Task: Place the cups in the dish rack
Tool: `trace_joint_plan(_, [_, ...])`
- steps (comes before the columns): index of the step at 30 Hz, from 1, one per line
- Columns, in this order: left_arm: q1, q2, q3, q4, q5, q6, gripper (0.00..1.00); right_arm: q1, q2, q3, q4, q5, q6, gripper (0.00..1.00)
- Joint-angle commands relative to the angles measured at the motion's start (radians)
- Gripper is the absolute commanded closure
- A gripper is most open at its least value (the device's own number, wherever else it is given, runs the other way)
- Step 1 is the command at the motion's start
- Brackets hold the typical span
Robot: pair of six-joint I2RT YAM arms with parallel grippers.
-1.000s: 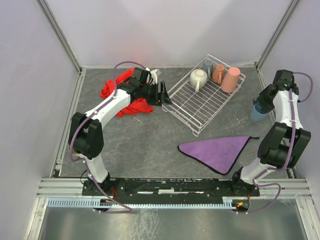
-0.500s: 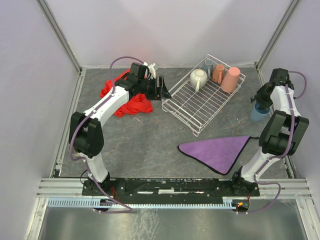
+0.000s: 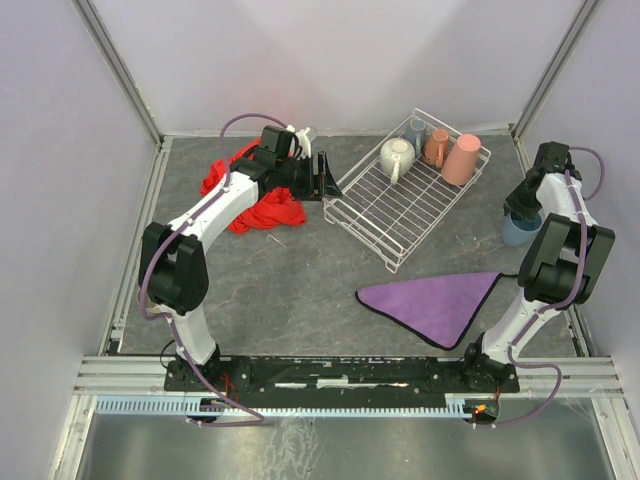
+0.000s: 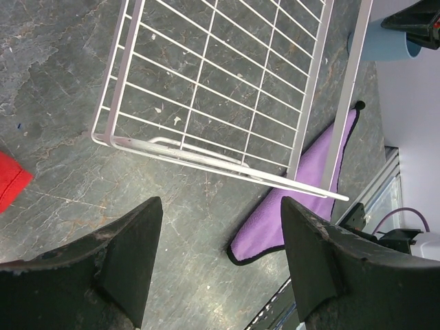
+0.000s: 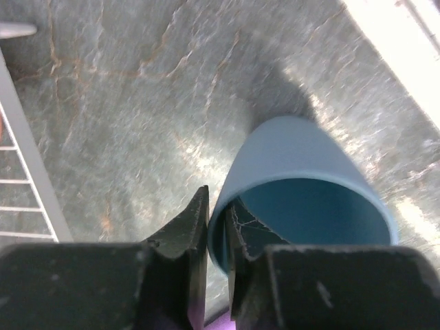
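Note:
The white wire dish rack (image 3: 400, 205) sits at the back right. A cream mug (image 3: 397, 157), a grey-blue mug (image 3: 415, 132), an orange-and-white mug (image 3: 436, 147) and a salmon-pink tumbler (image 3: 462, 159) stand in its far end. A light-blue cup (image 3: 519, 230) stands on the table to the right of the rack. My right gripper (image 5: 216, 203) is shut on this cup's (image 5: 302, 151) rim, one finger inside and one outside the wall. My left gripper (image 4: 220, 206) hangs open and holds nothing, above the table by the rack's (image 4: 206, 82) left corner.
A red cloth (image 3: 250, 195) lies bunched under the left arm. A purple cloth (image 3: 435, 300) is spread in front of the rack. Walls and metal rails close in the table on the left, back and right.
My right gripper has dropped onto the light-blue cup and closed on its rim. The left arm shifted slightly toward the back, its gripper still open.

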Motion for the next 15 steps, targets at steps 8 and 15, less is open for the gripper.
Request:
trace_joint_plan(8, [0.003,-0.090,0.028,0.060,0.045,-0.085,0.24,0.003,-0.144,-0.056,-0.005,-0.012,0.019,0.99])
trace_joint_plan(15, [0.006,-0.134,-0.053,0.206,0.164,-0.257,0.19,0.004,-0.371,-0.070,-0.027,-0.137,0.130,0.99])
